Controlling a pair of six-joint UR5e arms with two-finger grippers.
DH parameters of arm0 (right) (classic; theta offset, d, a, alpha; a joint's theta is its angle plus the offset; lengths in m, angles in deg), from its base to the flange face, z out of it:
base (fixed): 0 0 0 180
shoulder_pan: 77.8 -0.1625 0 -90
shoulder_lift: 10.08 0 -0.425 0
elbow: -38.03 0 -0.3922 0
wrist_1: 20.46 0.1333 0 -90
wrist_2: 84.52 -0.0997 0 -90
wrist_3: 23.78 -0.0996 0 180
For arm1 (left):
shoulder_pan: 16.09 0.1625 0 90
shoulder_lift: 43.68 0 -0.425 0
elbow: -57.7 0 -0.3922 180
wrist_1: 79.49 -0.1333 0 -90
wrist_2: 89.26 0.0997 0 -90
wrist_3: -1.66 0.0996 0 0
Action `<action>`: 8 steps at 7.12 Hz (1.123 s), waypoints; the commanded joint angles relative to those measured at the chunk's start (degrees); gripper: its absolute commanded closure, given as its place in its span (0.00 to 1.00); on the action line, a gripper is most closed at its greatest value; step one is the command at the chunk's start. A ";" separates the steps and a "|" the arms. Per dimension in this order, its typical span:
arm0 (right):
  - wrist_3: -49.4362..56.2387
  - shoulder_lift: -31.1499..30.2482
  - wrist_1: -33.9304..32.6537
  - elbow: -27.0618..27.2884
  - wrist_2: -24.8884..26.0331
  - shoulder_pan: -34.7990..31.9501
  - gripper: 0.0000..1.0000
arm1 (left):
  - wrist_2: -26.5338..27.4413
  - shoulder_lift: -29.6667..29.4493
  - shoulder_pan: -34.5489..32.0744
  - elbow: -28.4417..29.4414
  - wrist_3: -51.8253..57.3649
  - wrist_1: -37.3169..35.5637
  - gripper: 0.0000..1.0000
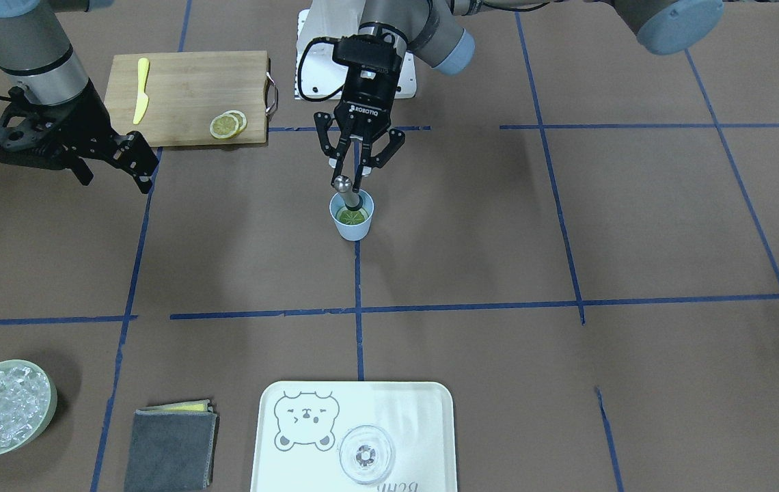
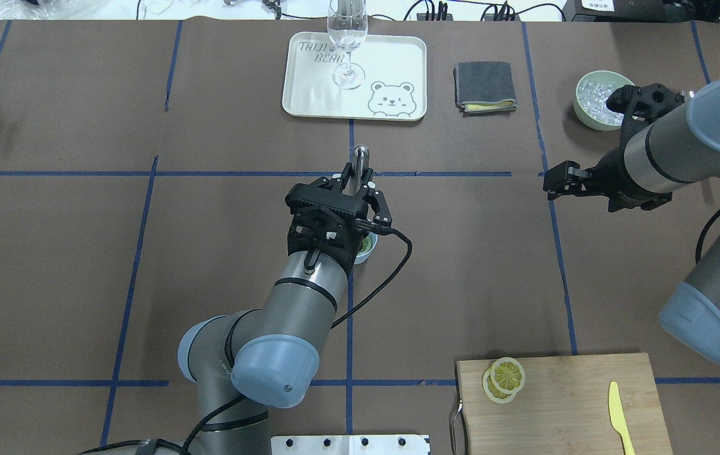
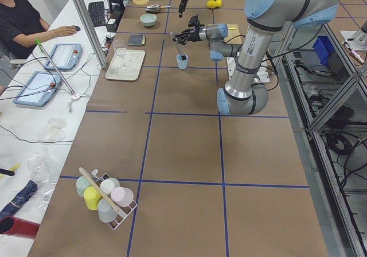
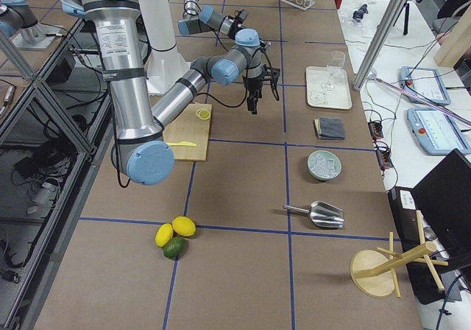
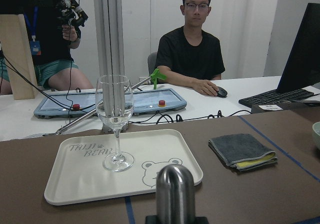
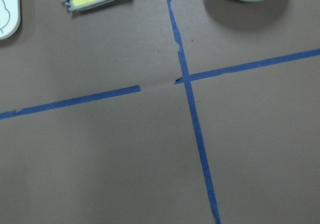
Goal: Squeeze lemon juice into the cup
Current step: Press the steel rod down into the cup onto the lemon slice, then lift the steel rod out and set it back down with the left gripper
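The light-blue cup (image 1: 352,231) stands at the table's middle with a lemon slice (image 1: 352,217) lying flat inside it. My left gripper (image 1: 355,178) hangs just above the cup, shut on a metal muddler (image 1: 343,184) whose lower end is raised above the slice. From overhead the left wrist hides most of the cup (image 2: 366,254), and the muddler's top (image 2: 360,152) sticks out past the fingers. Two more lemon slices (image 1: 228,125) lie on the cutting board (image 1: 184,82). My right gripper (image 1: 116,174) is open and empty, hovering off to the side near the board.
A yellow toy knife (image 1: 141,90) lies on the board. A white bear tray (image 1: 424,424) carries a clear glass (image 1: 367,454). A folded grey cloth (image 1: 171,447) and a pale-green bowl (image 1: 52,404) of ice sit at the operators' edge.
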 commanded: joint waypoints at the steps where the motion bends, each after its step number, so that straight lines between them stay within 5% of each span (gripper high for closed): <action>1: 0.00 0.00 0.00 0.07 0.02 0.00 0.00 | 0.11 0.41 -1.09 -7.51 6.54 0.91 1.00; 3: -0.09 0.00 0.00 0.07 0.02 0.00 0.00 | -1.97 4.95 -5.29 -9.74 5.86 0.65 1.00; 6: 0.00 -0.09 0.00 0.07 0.11 0.00 0.00 | -25.32 16.65 -19.86 -10.61 3.65 -5.72 1.00; 8: 0.00 0.09 0.00 -0.01 0.19 0.09 0.00 | -51.59 16.76 -33.99 -10.62 3.83 -19.58 1.00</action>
